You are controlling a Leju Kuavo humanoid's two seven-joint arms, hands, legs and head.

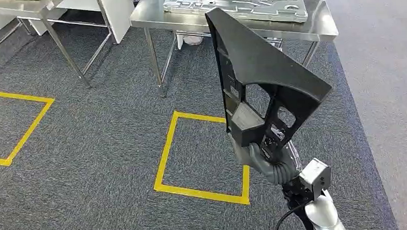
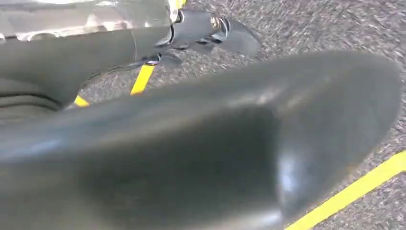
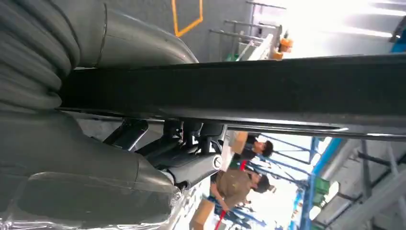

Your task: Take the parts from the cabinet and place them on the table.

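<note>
A large black triangular plastic part point(image 1: 263, 67) with cut-out openings stands upright in the head view. My right hand point(image 1: 267, 161) grips it at its lower end. Up close in the right wrist view, the part point(image 3: 249, 88) runs as a dark bar across the picture, with my right hand point(image 3: 72, 158) wrapped around it, thumb on one side and dark fingers point(image 3: 191, 163) on the other. Beyond the part stands a steel table point(image 1: 152, 15). My left hand point(image 2: 191, 158) is a blurred grey mass over the carpet, and how its fingers lie is unclear.
A silver pressed-metal panel point(image 1: 238, 4) lies on the steel table. A yellow tape square point(image 1: 165, 152) marks the grey carpet before the table, with another point(image 1: 20, 134) at the left. A second table point(image 1: 44, 8) stands at the far left. People point(image 3: 242, 184) appear far off in the right wrist view.
</note>
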